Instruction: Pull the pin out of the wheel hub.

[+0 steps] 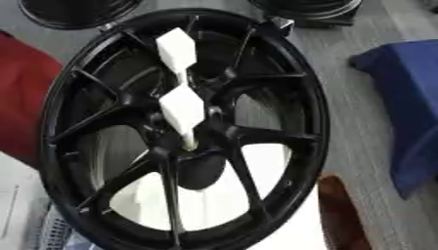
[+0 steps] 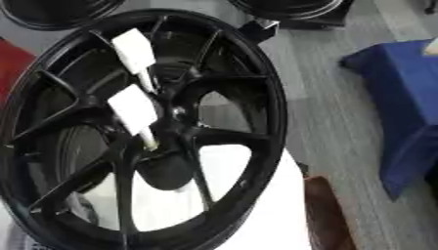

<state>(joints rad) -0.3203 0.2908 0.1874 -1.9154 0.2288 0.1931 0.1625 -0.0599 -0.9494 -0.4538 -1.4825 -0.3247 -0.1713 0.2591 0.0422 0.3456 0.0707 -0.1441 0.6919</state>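
A large black spoked wheel hub [image 1: 282, 146] stands tilted and fills most of both views. Two white pins with blocky heads stick out of its centre. The upper pin [image 1: 176, 51] sits above the hub's middle, and the lower pin [image 1: 182, 112] has its thin shaft set in a hole near the centre [image 1: 189, 144]. In the right eye view the same pins show as the upper pin [image 2: 134, 51] and the lower pin [image 2: 134, 110]. Neither of my hands shows in either view.
A blue cloth [image 1: 410, 107] hangs over a table above the grey floor to the right. A red shape [image 1: 21, 97] is at the left. Two more black wheels [image 1: 73, 12] [image 2: 287, 7] are at the top. A brown object [image 1: 338, 215] stands at the lower right, a white surface [image 2: 265, 215] beneath the hub.
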